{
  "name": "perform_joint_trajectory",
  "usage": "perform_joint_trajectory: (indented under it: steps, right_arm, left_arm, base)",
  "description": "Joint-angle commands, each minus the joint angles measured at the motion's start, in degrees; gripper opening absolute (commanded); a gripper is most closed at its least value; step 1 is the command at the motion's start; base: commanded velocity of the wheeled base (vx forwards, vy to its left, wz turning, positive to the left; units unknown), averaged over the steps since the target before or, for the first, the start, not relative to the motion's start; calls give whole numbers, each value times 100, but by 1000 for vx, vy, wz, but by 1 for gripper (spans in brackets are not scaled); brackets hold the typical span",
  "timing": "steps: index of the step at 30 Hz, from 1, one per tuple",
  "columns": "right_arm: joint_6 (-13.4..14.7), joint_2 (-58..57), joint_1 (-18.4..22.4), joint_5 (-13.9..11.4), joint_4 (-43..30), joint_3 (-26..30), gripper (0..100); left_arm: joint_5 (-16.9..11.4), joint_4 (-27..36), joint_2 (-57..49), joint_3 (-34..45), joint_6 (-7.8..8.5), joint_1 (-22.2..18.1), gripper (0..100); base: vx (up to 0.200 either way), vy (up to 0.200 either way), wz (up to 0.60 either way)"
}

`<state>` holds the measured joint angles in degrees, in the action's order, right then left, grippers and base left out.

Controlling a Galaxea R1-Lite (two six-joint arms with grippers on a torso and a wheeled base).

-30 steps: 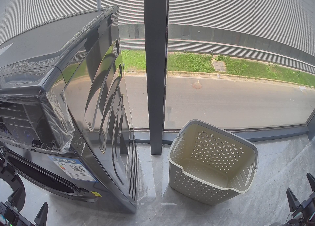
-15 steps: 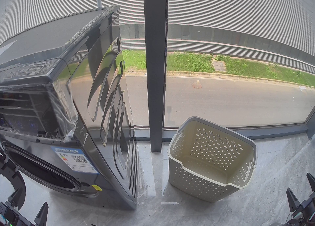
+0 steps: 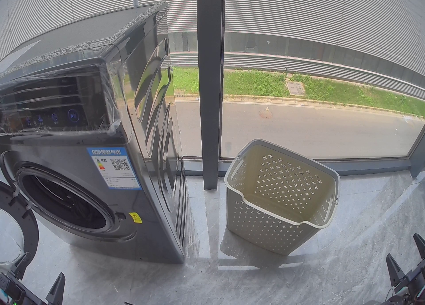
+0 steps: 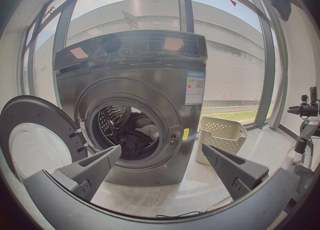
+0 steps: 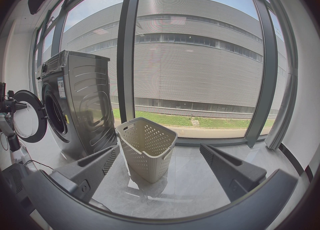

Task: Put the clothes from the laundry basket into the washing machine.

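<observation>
Marble floor (image 3: 318,270): star-perforated plastic laundry basket (image 3: 261,230) near glossy washing machine (image 3: 79,160).

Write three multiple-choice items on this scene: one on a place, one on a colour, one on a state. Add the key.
1. Where does the laundry basket stand relative to the washing machine?
A. On top of it
B. On the floor on the robot's right of it, by the window
C. Inside it

2. What colour is the basket?
A. Cream white
B. Red
C. Black

3. How is the machine's door?
A. Shut
B. Taken off
C. Swung open

Key: 1 B, the head view shows it on the floor beside the machine. 2 A, its perforated walls are cream white in every view. 3 C, the left wrist view shows the door swung aside and the drum exposed.
</observation>
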<state>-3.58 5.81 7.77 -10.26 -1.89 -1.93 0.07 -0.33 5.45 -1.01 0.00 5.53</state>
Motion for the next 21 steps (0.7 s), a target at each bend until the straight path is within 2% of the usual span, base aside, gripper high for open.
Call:
perform_joint_trajectory:
  steps: [1,21]
  right_arm:
    - [-2,7,-3,-2,-4,-1,100]
    - [7,7,-3,-2,4,-1,100]
  left_arm:
    - [1,-2,9,101,0,0,100]
    - [1,-2,9,101,0,0,100]
  base:
    - [-200,0,0]
    - [-200,0,0]
